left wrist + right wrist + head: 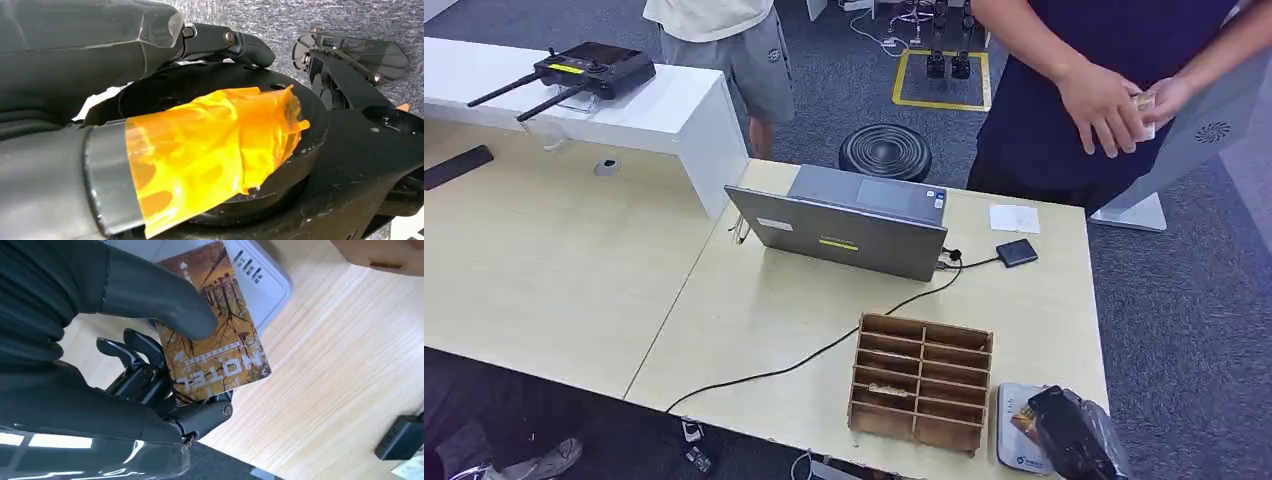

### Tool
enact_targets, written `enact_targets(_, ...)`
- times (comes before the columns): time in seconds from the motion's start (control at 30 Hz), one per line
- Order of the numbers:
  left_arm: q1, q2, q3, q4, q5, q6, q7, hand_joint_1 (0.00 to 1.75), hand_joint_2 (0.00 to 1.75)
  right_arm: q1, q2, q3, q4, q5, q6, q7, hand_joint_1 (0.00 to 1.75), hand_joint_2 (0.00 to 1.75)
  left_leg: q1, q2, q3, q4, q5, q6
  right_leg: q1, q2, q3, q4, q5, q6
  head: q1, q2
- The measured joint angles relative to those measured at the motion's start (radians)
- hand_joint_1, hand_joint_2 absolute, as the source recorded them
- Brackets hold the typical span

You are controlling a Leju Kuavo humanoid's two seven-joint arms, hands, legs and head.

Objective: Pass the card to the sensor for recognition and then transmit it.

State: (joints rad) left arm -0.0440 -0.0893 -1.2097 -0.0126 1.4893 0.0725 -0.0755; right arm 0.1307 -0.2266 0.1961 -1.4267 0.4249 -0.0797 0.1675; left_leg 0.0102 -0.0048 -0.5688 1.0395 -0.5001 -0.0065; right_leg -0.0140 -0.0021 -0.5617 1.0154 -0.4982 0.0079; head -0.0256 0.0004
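My right hand [1074,435] is at the table's near right corner, with its thumb [150,300] pressing a brown picture card [220,345] marked HOTEL against its dark fingers. The card [1027,420] sits just over a flat white device [1007,455] with rounded corners [267,282]; I cannot tell whether they touch. A small black box [1016,252] on a cable lies beside the laptop, also seen in the right wrist view [400,437]. My left hand [125,130] hangs low with orange tape on its thumb, holding nothing.
A wooden slotted organizer [921,380] stands just left of my right hand. A half-open grey laptop [844,225] sits mid-table, its black cable running to the front edge. A person [1114,100] across the table holds something small. A black stool [884,150] stands behind.
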Motion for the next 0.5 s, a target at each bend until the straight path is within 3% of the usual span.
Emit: enact_targets(0.5, 0.000, -0.004, 0.004, 0.000, 0.000, 0.006, -0.025, 0.00, 0.00, 0.016, 0.000, -0.072, -0.180, -0.016, -0.018, -0.076, 1.75, 1.75, 0.000, 0.000, 0.000, 0.000, 0.000, 0.000, 0.000, 0.000, -0.001, 0.000, 0.000, 0.000, 0.000, 0.000)
